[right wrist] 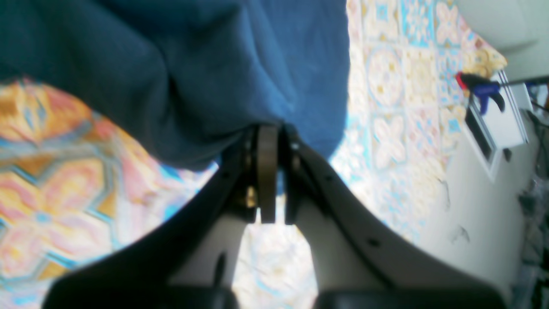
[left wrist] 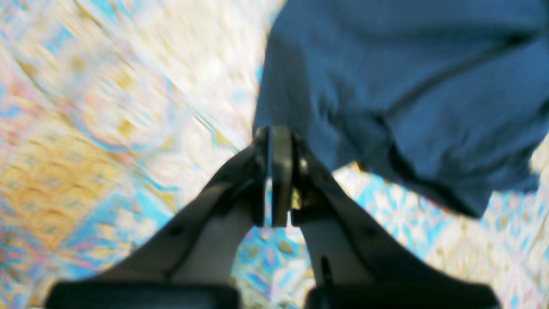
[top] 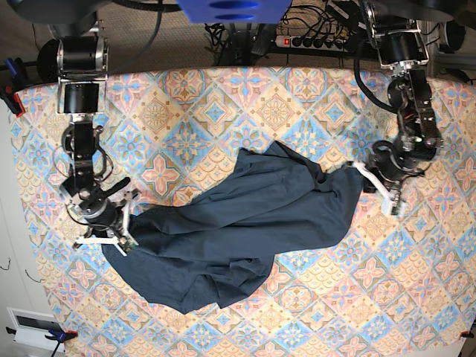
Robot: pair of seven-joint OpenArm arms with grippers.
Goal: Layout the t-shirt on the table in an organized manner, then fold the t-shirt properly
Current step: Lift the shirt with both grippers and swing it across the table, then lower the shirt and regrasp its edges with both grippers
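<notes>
Both clamped on opposite edges of the t-shirt (top: 238, 230), left end effector (top: 362, 177) and right end effector (top: 125, 236), with soft, light, droopy cloth lying crumpled across the tabletop (top: 312, 104), probably best gripped at hems or shoulders.

You see the dark t-shirt (top: 238, 238) lying crumpled across the bench (top: 297, 97). Your right gripper (top: 128, 227) holds one end, and your left gripper (top: 360, 177) holds the other.
</notes>
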